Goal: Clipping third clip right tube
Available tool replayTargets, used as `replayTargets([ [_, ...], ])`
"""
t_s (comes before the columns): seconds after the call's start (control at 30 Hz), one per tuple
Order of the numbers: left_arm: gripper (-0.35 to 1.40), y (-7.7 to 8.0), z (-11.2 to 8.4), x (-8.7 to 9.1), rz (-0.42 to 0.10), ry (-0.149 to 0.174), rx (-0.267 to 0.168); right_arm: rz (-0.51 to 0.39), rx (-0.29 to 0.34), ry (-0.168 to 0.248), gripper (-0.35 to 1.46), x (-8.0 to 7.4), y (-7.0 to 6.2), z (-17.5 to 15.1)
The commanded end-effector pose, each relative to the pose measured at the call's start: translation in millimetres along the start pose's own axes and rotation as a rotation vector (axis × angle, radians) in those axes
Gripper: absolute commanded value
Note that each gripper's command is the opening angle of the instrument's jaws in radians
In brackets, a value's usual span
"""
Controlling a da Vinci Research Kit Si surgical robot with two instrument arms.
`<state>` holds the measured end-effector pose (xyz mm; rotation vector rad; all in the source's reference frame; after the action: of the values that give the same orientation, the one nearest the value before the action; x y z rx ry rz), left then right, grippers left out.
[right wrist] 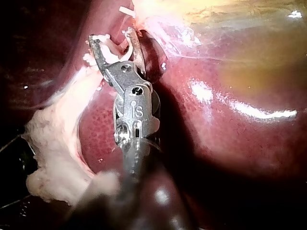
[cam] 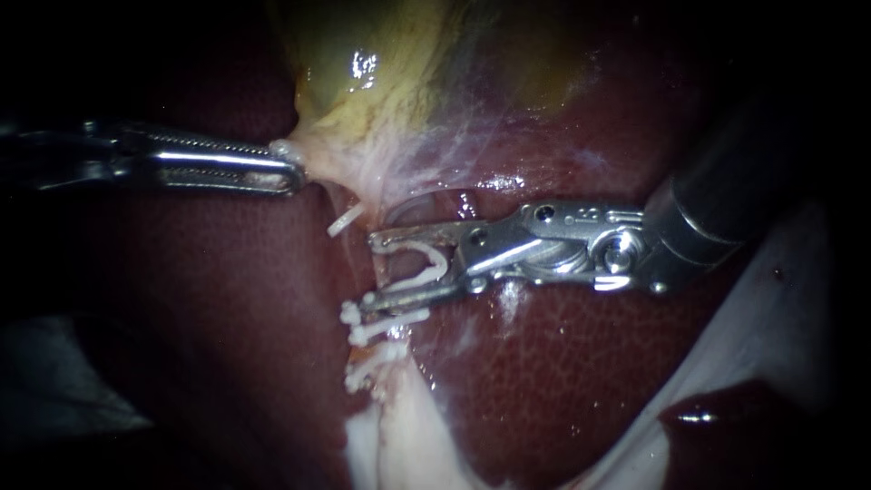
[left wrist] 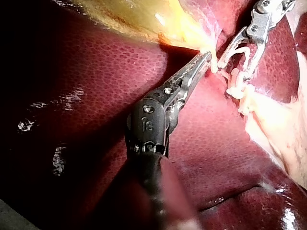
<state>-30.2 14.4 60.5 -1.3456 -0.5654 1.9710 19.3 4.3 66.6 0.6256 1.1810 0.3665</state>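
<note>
Traction explained your left instrument (cam: 292, 172): its jaws pinched the neck of the gallbladder (cam: 381, 82), holding it aside so the right tube (cam: 392, 340) ran taut away from the gallbladder. Your right instrument (cam: 370, 272) carried the open clip (cam: 426, 265) between spread jaws just below the gallbladder, its long axis across the tube, mouth toward it.

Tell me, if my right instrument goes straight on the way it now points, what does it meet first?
Probably the pale tube just ahead of the right instrument, whose jaws hold an open clip; beyond it lies the liver. Depth is unclear, so the tips may pass over the tube.
</note>
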Motion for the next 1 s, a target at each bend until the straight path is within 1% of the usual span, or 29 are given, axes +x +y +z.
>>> replayTargets([
  [0.03, -0.35, 0.0, -0.1, 0.1, 0.0, 0.0, -0.002, 0.001, 0.001, 0.0, 0.49, 0.2, -0.1, -0.2],
  [0.13, -0.35, 0.0, -0.2, 0.0, 0.001, 0.0, -0.003, 0.004, 0.007, 0.013, 0.5, 0.8, -0.8, -0.8],
  [0.17, -0.35, 0.0, -0.3, 0.0, 0.0, 0.0, -0.003, 0.006, 0.014, 0.022, 0.5, 1.2, -1.1, -1.2],
  [0.27, -0.35, -0.1, -0.5, 0.2, 0.0, 0.0, -0.002, 0.012, 0.023, 0.028, 0.5, 2.4, -2.0, -2.5],
  [0.37, -0.35, -0.1, -0.7, 0.2, -0.001, 0.0, -0.003, 0.018, 0.032, 0.036, 0.5, 3.2, -2.1, -3.9],
  [0.43, -0.35, -0.1, -0.8, 0.2, -0.001, 0.0, -0.004, 0.021, 0.042, 0.042, 0.5, 3.5, -2.0, -4.8],
  [0.47, -0.35, -0.1, -0.9, 0.3, -0.001, 0.0, -0.004, 0.016, 0.043, 0.042, 0.5, 3.4, -2.0, -5.0],
  [0.57, -0.35, 0.1, -1.0, 0.4, -0.002, 0.0, -0.004, 0.037, 0.054, 0.041, 0.5, 2.9, -1.4, -5.1],
  [0.77, -0.35, 0.5, -1.0, 0.5, -0.002, 0.0, -0.002, 0.065, 0.064, 0.037, 0.5, 0.9, 0.4, -4.6],
  [0.9, -0.35, 0.7, -0.9, 0.5, -0.003, 0.0, -0.001, 0.096, 0.086, 0.05, 0.5, -0.1, 1.5, -4.1],
  [1.0, -0.35, 0.8, -0.9, 0.6, -0.009, 0.0, 0.0, 0.104, 0.097, 0.059, 0.5, -0.7, 1.9, -3.4],
])
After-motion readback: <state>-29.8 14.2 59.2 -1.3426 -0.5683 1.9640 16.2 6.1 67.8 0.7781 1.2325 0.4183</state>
